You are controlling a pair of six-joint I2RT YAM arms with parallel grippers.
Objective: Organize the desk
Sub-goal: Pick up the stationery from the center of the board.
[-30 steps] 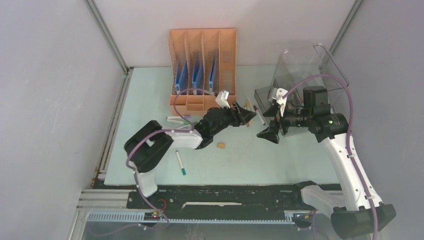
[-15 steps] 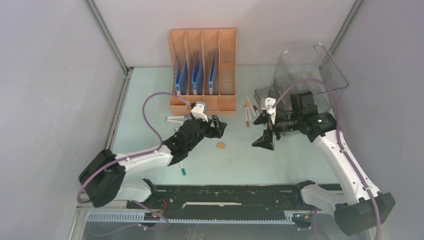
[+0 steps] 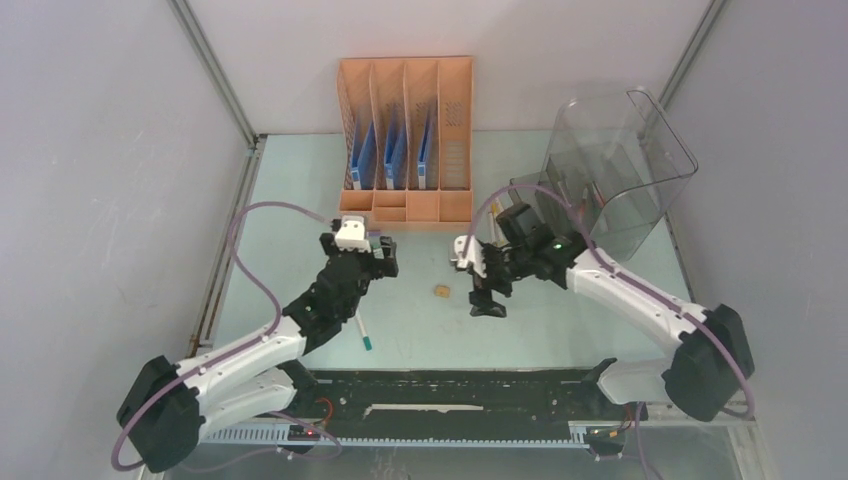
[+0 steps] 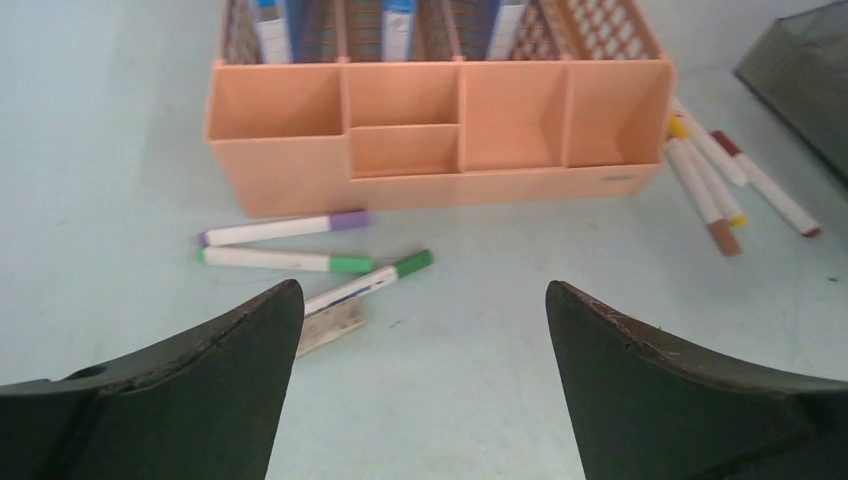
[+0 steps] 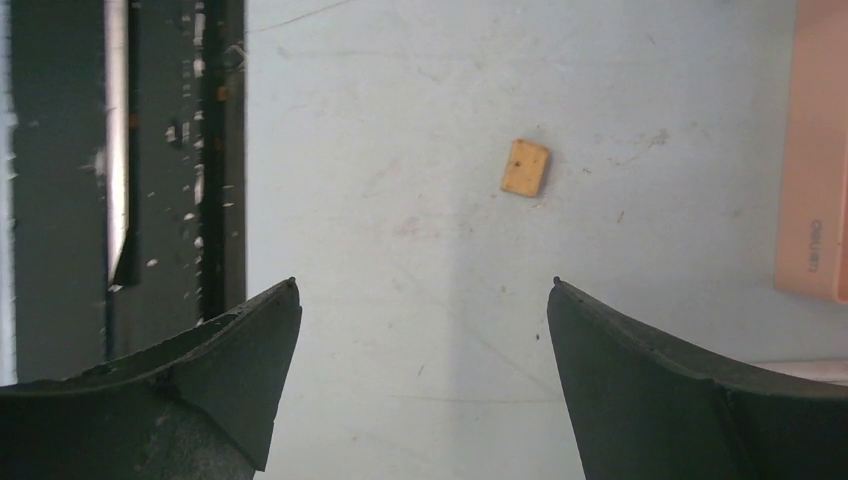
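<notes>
**A:** Judging from this, how much of the desk [image 3: 290, 195], spread under the rack [image 3: 405, 140], has been tidied?

**B:** Barely any tbh. Pens [image 4: 275, 259] are scattered in front of the rack, a tan block [image 5: 525, 167] too. Left gripper [image 4: 420, 285] and right gripper [image 5: 422, 282] are held wide apart, nothing gripped.

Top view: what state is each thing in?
Left pincer, open, empty.
Right pincer, open, empty.
Rack, upright, three slots filled, front trays empty.
Bin, a few pens inside.
Markers, loose on desk.
Block, loose on desk.
</notes>
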